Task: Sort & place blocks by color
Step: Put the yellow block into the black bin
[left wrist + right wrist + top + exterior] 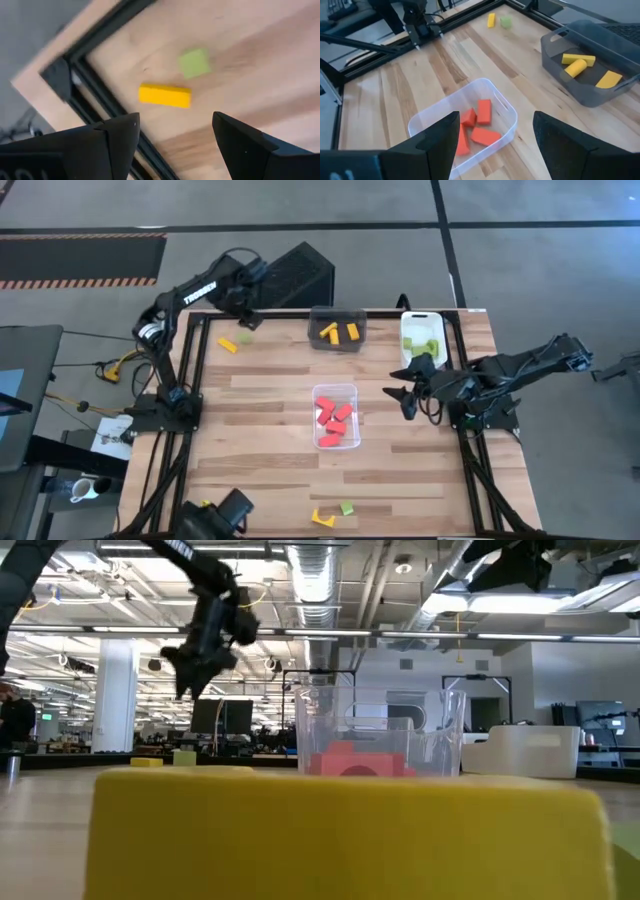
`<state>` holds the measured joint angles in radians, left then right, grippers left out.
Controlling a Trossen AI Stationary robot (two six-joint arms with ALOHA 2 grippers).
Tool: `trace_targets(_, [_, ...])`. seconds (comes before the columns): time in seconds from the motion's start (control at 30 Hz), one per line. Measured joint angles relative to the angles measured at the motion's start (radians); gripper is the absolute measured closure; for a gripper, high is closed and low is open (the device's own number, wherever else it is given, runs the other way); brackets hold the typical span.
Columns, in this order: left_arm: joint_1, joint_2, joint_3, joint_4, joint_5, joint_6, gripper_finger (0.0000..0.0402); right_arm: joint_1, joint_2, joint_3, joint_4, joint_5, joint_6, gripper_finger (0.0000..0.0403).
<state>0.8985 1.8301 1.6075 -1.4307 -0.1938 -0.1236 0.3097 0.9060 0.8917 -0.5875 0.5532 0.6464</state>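
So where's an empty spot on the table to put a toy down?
Bare wood lies left of the clear bin, and between that bin and the yellow block at the near edge. The far edge is crowded: dark bin, white bin, loose bar.

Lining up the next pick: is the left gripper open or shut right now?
Open. In its wrist view the left gripper shows both dark fingers set well apart with nothing between them, above the yellow bar and green block.
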Motion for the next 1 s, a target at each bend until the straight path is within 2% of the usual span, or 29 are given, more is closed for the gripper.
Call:
trace_targets(0.13, [0.053, 0.004, -0.139, 0.089, -0.012, -0.062, 0.0166, -0.028, 0.007, 0.0, 0.006, 0.004, 0.005, 0.0127])
trace_targets(0.23, [0.076, 0.004, -0.206, 0.162, 0.016, -0.133, 0.0166, -0.057, 0.011, -0.001, 0.005, 0.0, 0.009, 0.0127])
trace_targets(0.33, [0.089, 0.004, -0.259, 0.2, 0.03, -0.263, 0.0166, -0.079, 0.019, 0.0, 0.017, -0.005, 0.011, 0.0127])
trace_targets(0.5, [0.1, -0.007, -0.332, 0.235, -0.035, -0.432, 0.0166, -0.092, 0.041, -0.001, 0.052, -0.008, 0.01, 0.0127])
trace_targets(0.73, [0.109, -0.077, -0.445, 0.373, 0.006, -0.568, 0.0166, -0.077, 0.082, 0.002, 0.069, -0.033, 0.032, 0.0127])
trace_targets(1.0, [0.136, -0.159, -0.622, 0.592, 0.095, -0.809, 0.0166, -0.042, 0.07, -0.001, 0.034, -0.038, 0.06, 0.0127])
